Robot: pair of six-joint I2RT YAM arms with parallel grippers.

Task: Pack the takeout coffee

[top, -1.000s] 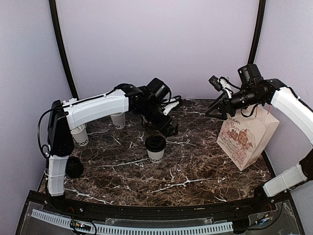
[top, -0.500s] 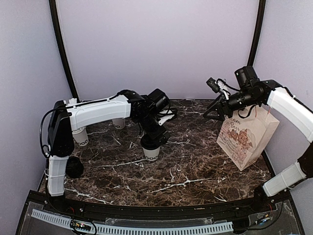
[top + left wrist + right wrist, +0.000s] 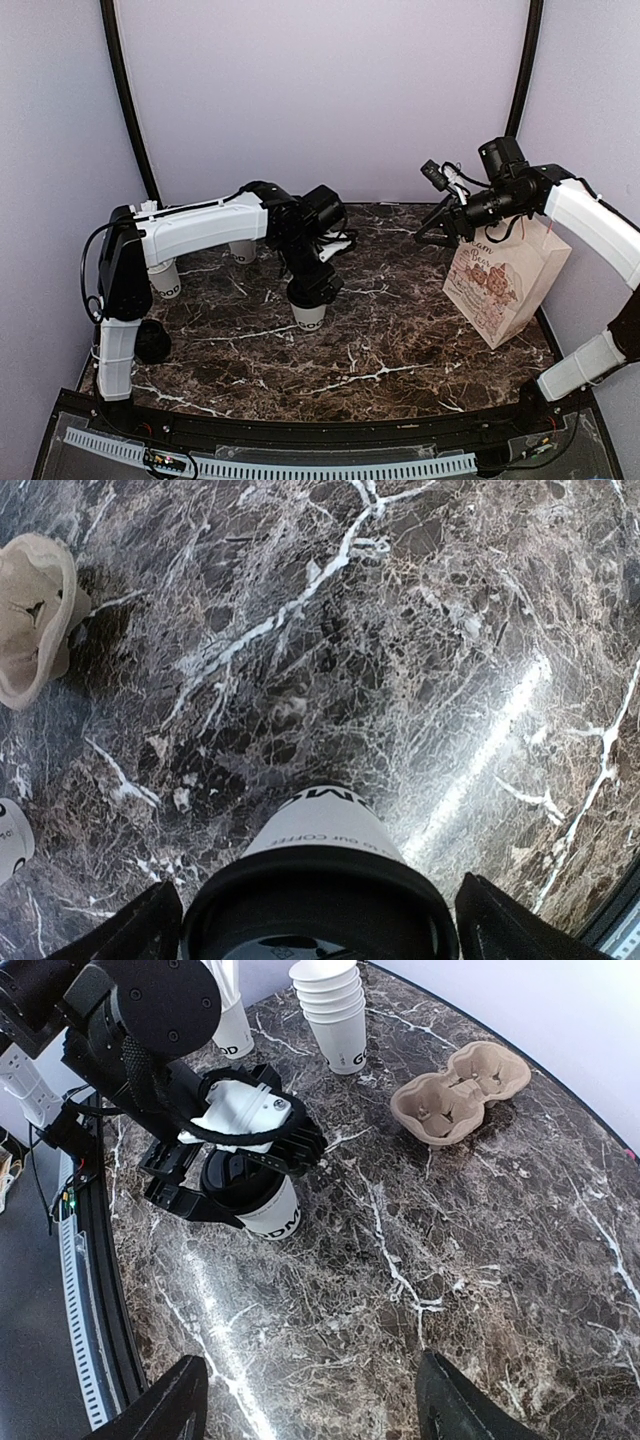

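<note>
The takeout coffee [image 3: 310, 314], a white paper cup with black lettering and a black lid, stands upright on the marble table near its middle. My left gripper [image 3: 312, 290] is straight above it and open. One finger sits on each side of the lid, with almost no gap on either side. In the left wrist view the coffee's lid [image 3: 320, 900] fills the space between the fingertips of the left gripper [image 3: 320, 928]. My right gripper [image 3: 436, 230] hangs open and empty in the air beside the paper bag [image 3: 505, 280]. The right wrist view looks down past the right gripper [image 3: 310, 1400] at the coffee [image 3: 275, 1215].
A printed paper bag stands upright at the right. A stack of nested white cups [image 3: 335, 1010] and a moulded pulp cup carrier [image 3: 460, 1095] sit at the back. Another white cup [image 3: 165, 280] and a loose black lid [image 3: 152, 342] are at the left.
My left gripper has swung from behind the coffee to directly over it and come down around the lid. The right gripper has drifted slightly left.
</note>
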